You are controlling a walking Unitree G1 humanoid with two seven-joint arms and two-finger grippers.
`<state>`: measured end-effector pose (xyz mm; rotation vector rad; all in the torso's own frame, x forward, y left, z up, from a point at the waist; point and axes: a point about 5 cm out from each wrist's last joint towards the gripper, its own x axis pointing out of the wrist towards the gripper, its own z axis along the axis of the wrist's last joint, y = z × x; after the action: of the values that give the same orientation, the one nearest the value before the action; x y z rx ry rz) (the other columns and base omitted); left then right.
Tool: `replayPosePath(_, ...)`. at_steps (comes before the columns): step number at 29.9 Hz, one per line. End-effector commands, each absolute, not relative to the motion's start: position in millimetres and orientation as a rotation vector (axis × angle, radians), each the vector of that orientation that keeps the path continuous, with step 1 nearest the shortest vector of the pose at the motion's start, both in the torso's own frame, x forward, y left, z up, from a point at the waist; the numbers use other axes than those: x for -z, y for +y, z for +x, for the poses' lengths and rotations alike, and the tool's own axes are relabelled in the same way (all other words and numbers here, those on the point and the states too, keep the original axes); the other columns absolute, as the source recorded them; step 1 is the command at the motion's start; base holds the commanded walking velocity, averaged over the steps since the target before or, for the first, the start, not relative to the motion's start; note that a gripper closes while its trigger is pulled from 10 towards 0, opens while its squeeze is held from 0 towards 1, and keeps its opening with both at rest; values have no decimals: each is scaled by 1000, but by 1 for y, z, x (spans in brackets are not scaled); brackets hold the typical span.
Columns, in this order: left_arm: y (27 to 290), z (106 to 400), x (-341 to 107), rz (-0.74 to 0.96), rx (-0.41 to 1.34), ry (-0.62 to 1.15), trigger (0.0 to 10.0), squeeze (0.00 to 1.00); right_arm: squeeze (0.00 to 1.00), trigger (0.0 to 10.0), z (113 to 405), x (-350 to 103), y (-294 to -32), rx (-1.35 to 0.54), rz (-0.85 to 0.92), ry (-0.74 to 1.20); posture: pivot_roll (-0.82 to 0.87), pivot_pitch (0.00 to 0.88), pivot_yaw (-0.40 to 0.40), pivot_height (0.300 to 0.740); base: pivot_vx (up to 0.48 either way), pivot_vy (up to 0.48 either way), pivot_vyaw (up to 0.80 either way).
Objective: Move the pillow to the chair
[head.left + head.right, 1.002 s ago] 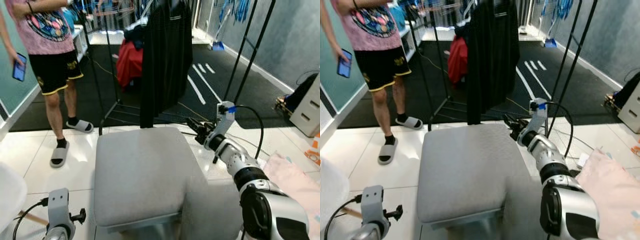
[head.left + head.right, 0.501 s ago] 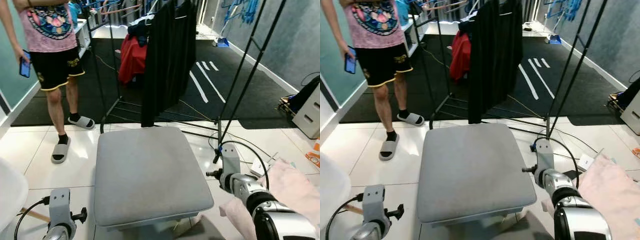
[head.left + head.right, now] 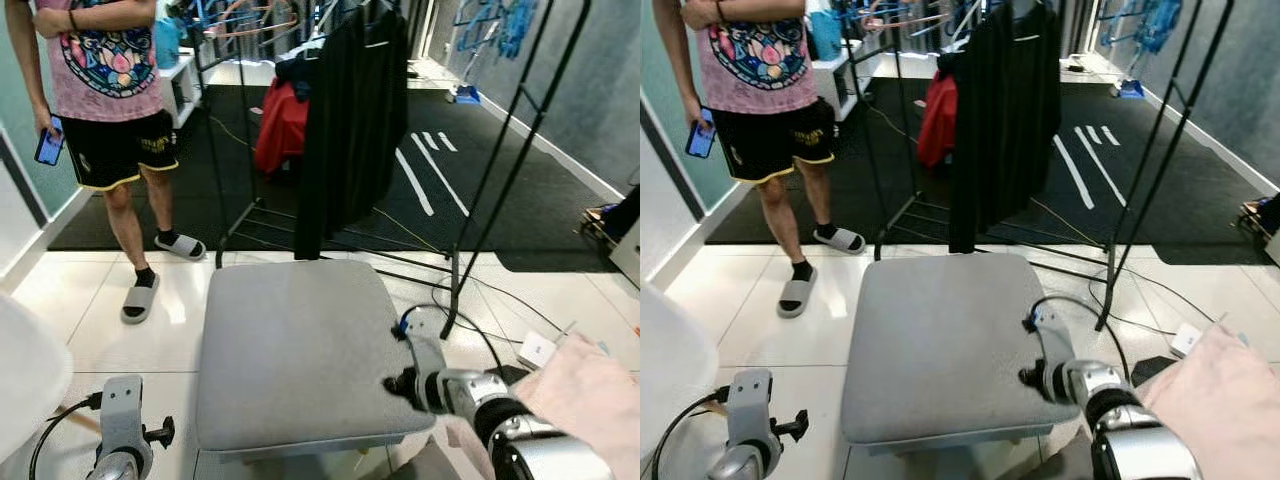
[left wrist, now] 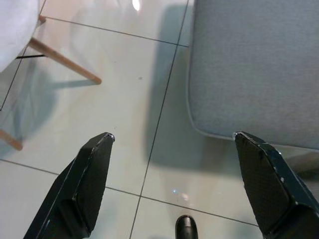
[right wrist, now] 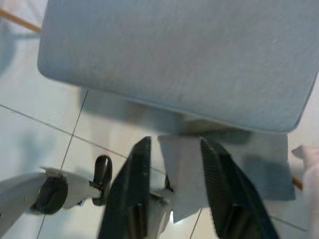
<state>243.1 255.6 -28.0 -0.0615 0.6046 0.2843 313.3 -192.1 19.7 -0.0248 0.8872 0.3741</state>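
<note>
Our right gripper (image 5: 172,196) is open above a grey fabric corner below the grey seat (image 3: 295,350), at 5 o'clock of it, left gripper's (image 4: 172,184) fingers wide and idle; placement on the chair (image 3: 25,380) remains.

R claw (image 3: 1032,377) — lower, nearer, by seat (image 3: 940,340)

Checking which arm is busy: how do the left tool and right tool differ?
The left tool is spread open over floor tile; the right tool is open above grey fabric. The left tool hangs off the grey seat's front-left corner; the right tool is at its front-right edge. Both have black fingers.
</note>
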Motion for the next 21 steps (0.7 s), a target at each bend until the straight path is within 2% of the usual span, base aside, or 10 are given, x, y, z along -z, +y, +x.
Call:
replayPosePath(1,253,238,33,-55,-278,639,10000,0,1000,10000,306,-13,-199,-345,-23,904,-140,49,-37,709,0,0,0)
replayPosePath(6,252,237,35,-54,-279,647,10000,0,1000,10000,288,5,-210,-244,40,905,-140,41,-41,709,0,0,0)
replayPosePath(12,252,235,37,-42,-274,665,10000,0,1000,10000,266,25,-215,-179,22,936,-137,31,-41,709,0,0,0)
replayPosePath(13,250,233,39,-29,-265,688,10000,0,675,10000,249,38,-220,-126,21,993,-135,28,-37,709,0,0,0)
replayPosePath(14,249,231,41,-18,-255,711,10000,0,0,10000,231,50,-223,-87,18,1058,-131,32,-31,709,0,0,0)
replayPosePath(15,247,228,44,-5,-245,737,10000,0,0,10000,212,61,-225,-106,-67,1174,-130,33,-30,709,0,0,0)
replayPosePath(16,247,228,44,-5,-245,737,10000,0,0,10000,212,61,-225,-106,-67,1174,-130,33,-30,709,0,0,0)
replayPosePath(17,244,221,51,49,-214,814,10000,0,0,10000,205,65,-227,-134,-173,1200,-131,35,-31,709,0,0,0)
replayPosePath(21,236,209,62,74,-150,915,10000,0,0,10000,209,65,-219,-170,-144,1175,-136,39,-27,709,0,0,0)
